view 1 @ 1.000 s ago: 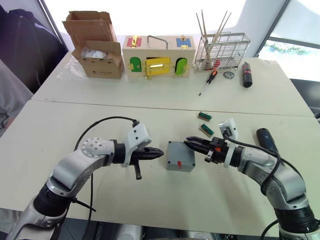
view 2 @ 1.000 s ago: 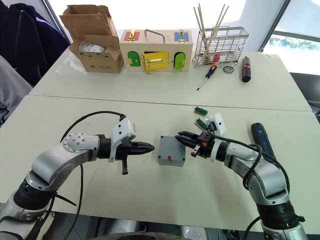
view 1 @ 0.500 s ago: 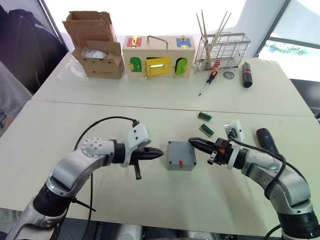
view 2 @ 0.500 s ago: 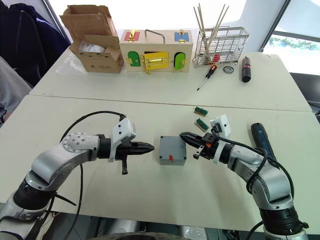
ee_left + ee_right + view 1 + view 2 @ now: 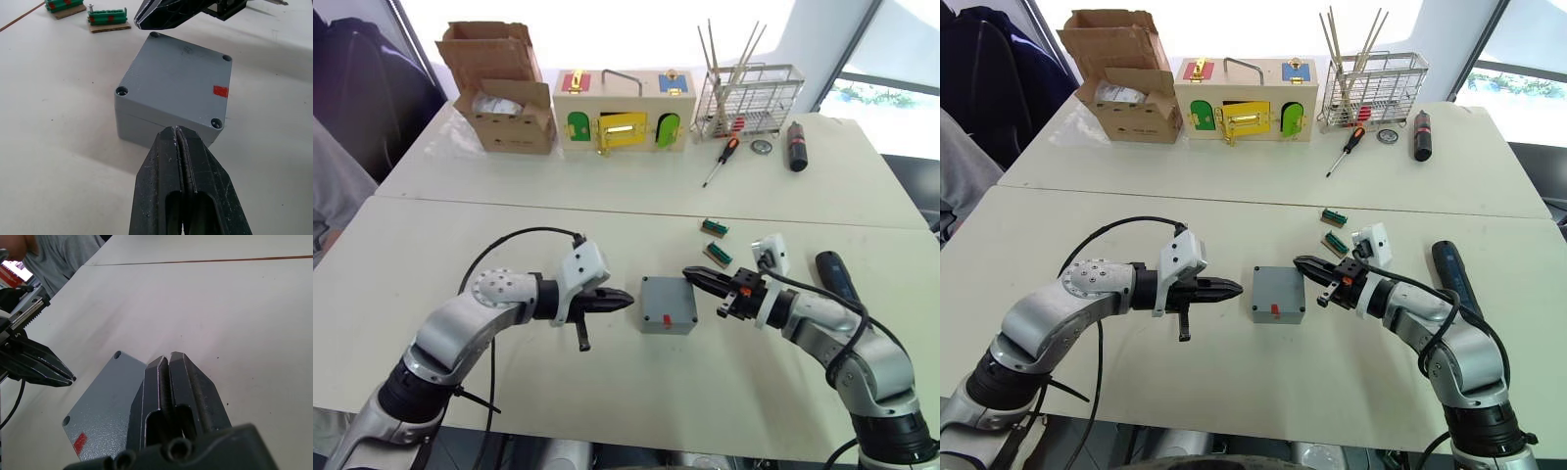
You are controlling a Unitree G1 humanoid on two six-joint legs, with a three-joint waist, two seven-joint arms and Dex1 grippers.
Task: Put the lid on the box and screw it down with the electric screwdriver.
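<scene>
Plainly, the left gripper (image 5: 625, 299) has its two black fingers (image 5: 188, 166) pressed together with nothing between them, tips pointing at the near left side of the box (image 5: 668, 305) and stopping just short of it. The right gripper (image 5: 693, 278) also has its fingers (image 5: 172, 382) closed on nothing, the tips hovering at the box's far right corner, very close to the lid's edge; whether they touch it cannot be told. The lid (image 5: 178, 81) sits flush on the box, its four corner screw holes showing and a small red mark on top at the middle of the near edge. The box rests flat on the white table (image 5: 558, 392), between the two grippers. Just beyond the right gripper lie two small green connector strips (image 5: 716, 241). The electric screwdriver (image 5: 835, 274) lies on the table beside the right forearm, well apart from the box. Along the table's far side stand a cardboard carton (image 5: 504, 88), a wooden box with coloured doors (image 5: 622, 110), a wire rack (image 5: 749, 98), a red-handled hand screwdriver (image 5: 721, 161) and a short black cylinder (image 5: 796, 146)
</scene>
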